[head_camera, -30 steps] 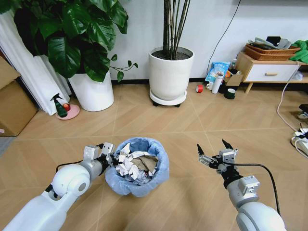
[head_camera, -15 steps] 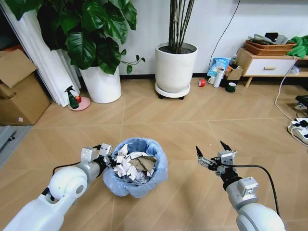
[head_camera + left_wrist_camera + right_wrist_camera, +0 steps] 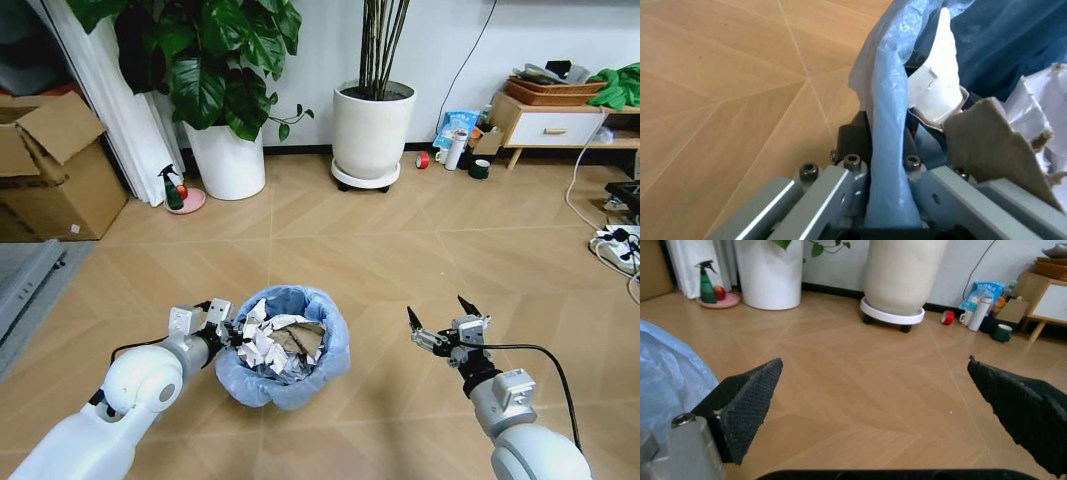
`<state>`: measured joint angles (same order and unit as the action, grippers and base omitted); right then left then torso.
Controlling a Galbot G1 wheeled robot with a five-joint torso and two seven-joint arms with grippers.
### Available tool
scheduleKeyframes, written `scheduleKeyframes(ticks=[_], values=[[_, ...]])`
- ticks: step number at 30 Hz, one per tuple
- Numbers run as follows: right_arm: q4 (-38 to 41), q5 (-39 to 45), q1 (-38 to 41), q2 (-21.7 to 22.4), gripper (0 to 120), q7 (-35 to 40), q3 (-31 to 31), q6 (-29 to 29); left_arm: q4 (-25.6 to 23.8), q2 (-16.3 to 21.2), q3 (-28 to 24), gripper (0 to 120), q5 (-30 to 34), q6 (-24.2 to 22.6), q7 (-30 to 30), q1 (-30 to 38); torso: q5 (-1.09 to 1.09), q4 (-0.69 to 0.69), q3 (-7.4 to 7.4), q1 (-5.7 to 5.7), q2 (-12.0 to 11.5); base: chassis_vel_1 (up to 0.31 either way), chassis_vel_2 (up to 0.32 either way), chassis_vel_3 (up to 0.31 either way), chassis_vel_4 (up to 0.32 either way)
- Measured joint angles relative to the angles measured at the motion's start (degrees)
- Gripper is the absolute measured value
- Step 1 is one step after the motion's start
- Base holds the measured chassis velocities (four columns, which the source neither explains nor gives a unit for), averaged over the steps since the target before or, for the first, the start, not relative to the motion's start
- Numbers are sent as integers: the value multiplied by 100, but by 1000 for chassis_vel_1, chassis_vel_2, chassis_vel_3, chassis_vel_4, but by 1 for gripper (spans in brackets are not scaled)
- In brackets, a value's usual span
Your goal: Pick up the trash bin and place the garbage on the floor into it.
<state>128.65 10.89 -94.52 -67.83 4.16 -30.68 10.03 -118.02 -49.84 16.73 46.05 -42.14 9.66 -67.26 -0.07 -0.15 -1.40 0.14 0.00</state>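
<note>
The trash bin (image 3: 283,350), small and round with a crinkled light-blue bag, sits low in the head view just in front of me. Garbage (image 3: 272,340) fills it: crumpled white paper and a torn brown piece. My left gripper (image 3: 224,326) is shut on the bin's left rim. In the left wrist view the left gripper (image 3: 875,150) pinches the blue bag edge (image 3: 881,100), with white paper (image 3: 935,95) and a brown scrap (image 3: 987,145) just inside. My right gripper (image 3: 440,322) hangs open and holds nothing, to the right of the bin. Its black fingertips (image 3: 747,405) stand wide apart over bare floor.
Two big white plant pots (image 3: 228,160) (image 3: 373,130) stand at the far wall. Cardboard boxes (image 3: 55,170) are at the left, with a green spray bottle (image 3: 172,190) beside them. A low cabinet (image 3: 545,125), a tumbler (image 3: 457,150) and a red roll (image 3: 421,160) are far right. Cables (image 3: 615,240) lie at the right edge.
The whole head view has shifted: pots, boxes and cabinet look farther off and more of the left side shows, so the camera moved. Both grippers and the bin keep their places.
</note>
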Motion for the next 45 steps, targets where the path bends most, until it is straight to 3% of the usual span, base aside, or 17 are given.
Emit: scheduleKeyframes(ticks=[29, 31, 34, 37, 40, 42, 45], values=[[-33, -9, -21, -19, 100, -3, 13, -56, -5, -52, 19, 0, -99, 1, -30, -114, -8, 2, -1, 1, 0, 320, -140, -314, 144], [-35, -9, -23, -20, 100, -3, 13, -57, -5, -52, 19, 0, -99, 0, -30, -114, 4, 0, -1, 0, 0, 363, -317, -339, 309], [-60, 12, -18, -22, 100, -43, 12, -148, -5, -57, 19, 0, -103, 0, -32, -109, -9, 1, 0, -1, 0, 345, -317, -341, 314], [-80, 103, -15, -23, 100, -61, 12, -174, -6, -62, 13, 0, -107, 1, -33, -106, 6, -1, 2, -3, 1, 296, -253, -309, 273], [-71, 217, -27, -19, 100, -51, 13, -111, -5, -64, 4, 0, -113, 0, -36, -106, -10, 1, 2, -3, 0, 196, -148, -243, 169], [-66, 275, -27, -18, 100, -30, 16, -71, -8, -62, -1, 0, -118, 0, -43, -107, 3, 0, 2, -3, 1, 59, -23, -66, 47], [-66, 274, -19, -23, 100, -9, 16, -25, -9, -60, 0, 0, -118, 0, -49, -102, -8, -1, -2, 1, 0, -28, 2, 31, -13]])
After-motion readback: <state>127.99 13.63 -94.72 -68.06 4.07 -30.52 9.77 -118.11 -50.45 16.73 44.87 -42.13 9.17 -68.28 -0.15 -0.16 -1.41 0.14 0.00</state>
